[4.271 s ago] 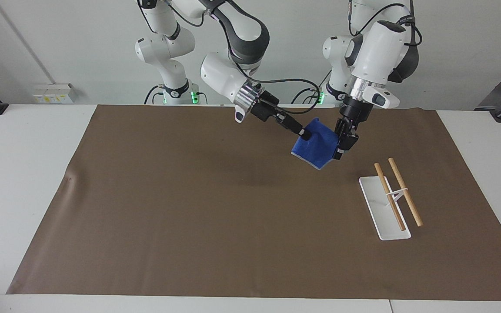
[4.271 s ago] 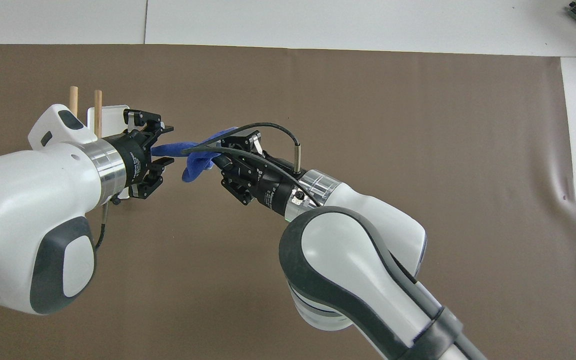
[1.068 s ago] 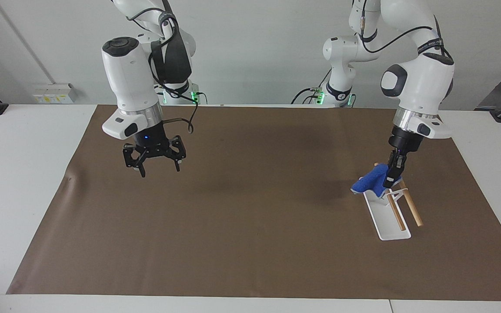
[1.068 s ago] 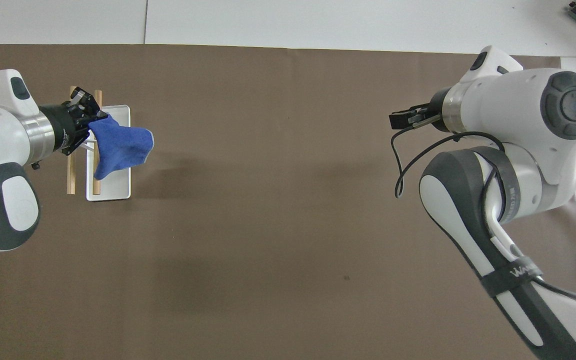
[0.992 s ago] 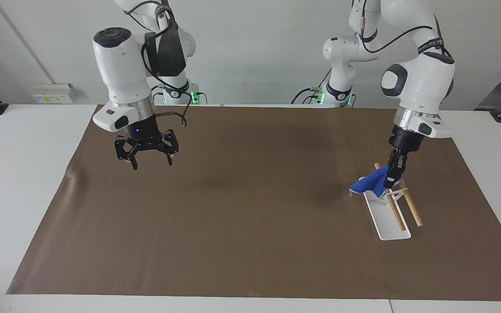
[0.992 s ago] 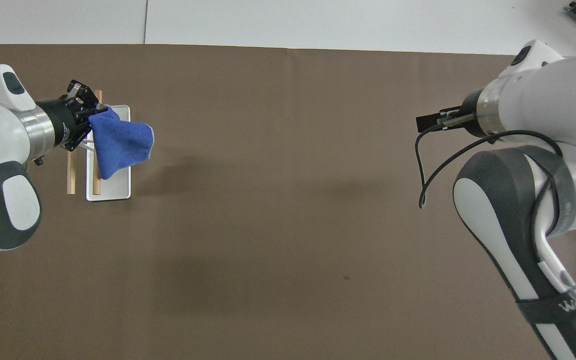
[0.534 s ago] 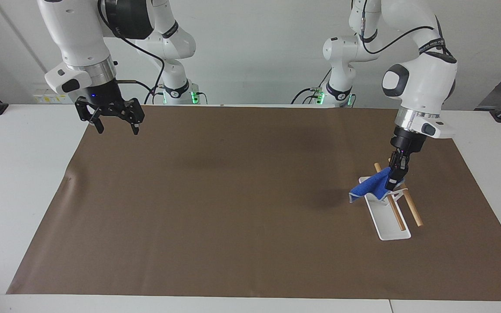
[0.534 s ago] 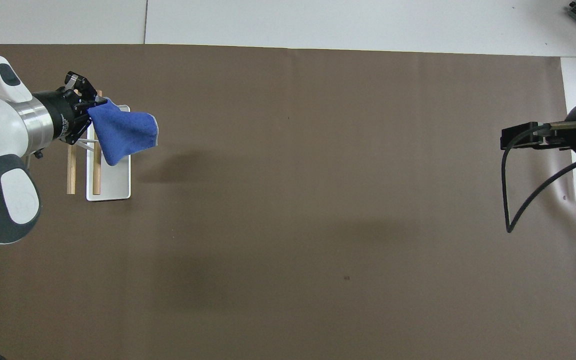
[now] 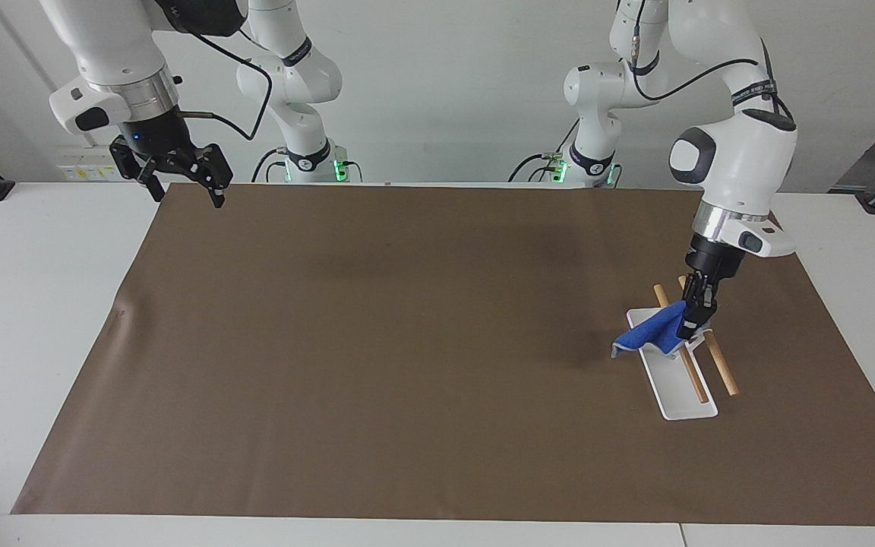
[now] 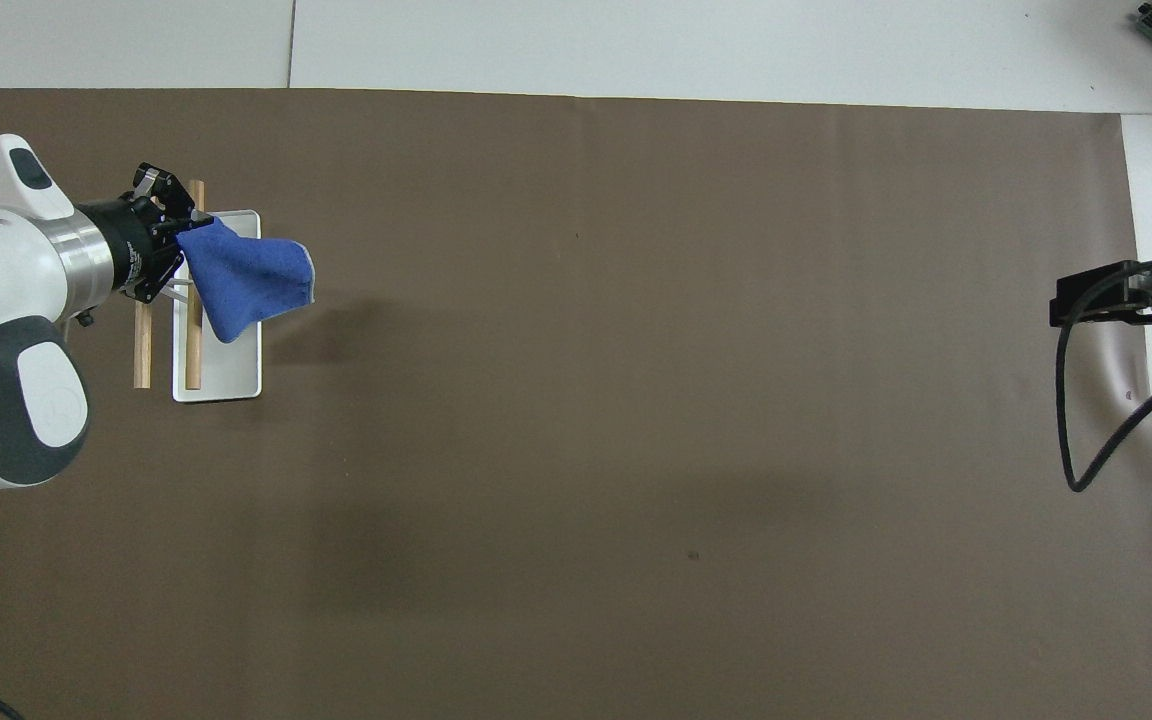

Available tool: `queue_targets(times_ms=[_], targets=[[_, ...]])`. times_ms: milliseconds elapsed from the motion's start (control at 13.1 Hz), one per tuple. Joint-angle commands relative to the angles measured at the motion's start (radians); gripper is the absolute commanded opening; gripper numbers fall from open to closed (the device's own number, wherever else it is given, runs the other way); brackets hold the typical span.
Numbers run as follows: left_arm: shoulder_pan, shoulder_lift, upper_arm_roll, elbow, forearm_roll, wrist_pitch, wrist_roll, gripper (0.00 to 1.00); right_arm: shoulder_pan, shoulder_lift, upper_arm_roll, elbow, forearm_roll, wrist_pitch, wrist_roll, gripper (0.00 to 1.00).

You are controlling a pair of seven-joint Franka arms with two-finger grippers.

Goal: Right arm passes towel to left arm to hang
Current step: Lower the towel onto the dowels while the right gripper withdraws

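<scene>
The blue towel [image 9: 649, 334] [image 10: 248, 278] is pinched at one corner by my left gripper [image 9: 690, 325] [image 10: 172, 236], which is shut on it. The cloth slopes down from the gripper across the rack's wooden rods [image 9: 692, 372] [image 10: 194, 350] toward their ends away from the robot. Its free edge hangs past the white tray [image 9: 679, 403] [image 10: 231, 378] toward the table's middle. My right gripper [image 9: 187, 197] [image 10: 1062, 298] hangs open and holds nothing, raised over the brown mat's edge at the right arm's end.
A brown mat [image 9: 407, 365] covers most of the white table [image 9: 35, 319]. The rack stands toward the left arm's end. A black cable [image 10: 1071, 420] loops down from the right wrist.
The left gripper has sunk a little, bringing the towel lower over the rods. The right arm has risen and swung out toward its own end of the table, gripper now open.
</scene>
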Motion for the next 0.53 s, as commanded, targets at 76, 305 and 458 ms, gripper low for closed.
queue_targets(times_ms=[76, 305, 458], targets=[[0.01, 0.009, 0.069, -0.004, 0.017, 0.054, 0.126, 0.0, -0.009, -0.026, 0.008, -0.04, 0.015, 0.027, 0.006, 1.0], [0.017, 0.011, 0.11, -0.003, 0.017, 0.059, 0.245, 0.0, -0.002, -0.025, 0.008, -0.03, 0.009, -0.003, 0.004, 1.0], [0.019, 0.013, 0.129, -0.003, 0.017, 0.06, 0.274, 0.0, -0.002, -0.028, 0.003, -0.03, 0.009, -0.009, 0.001, 1.0]])
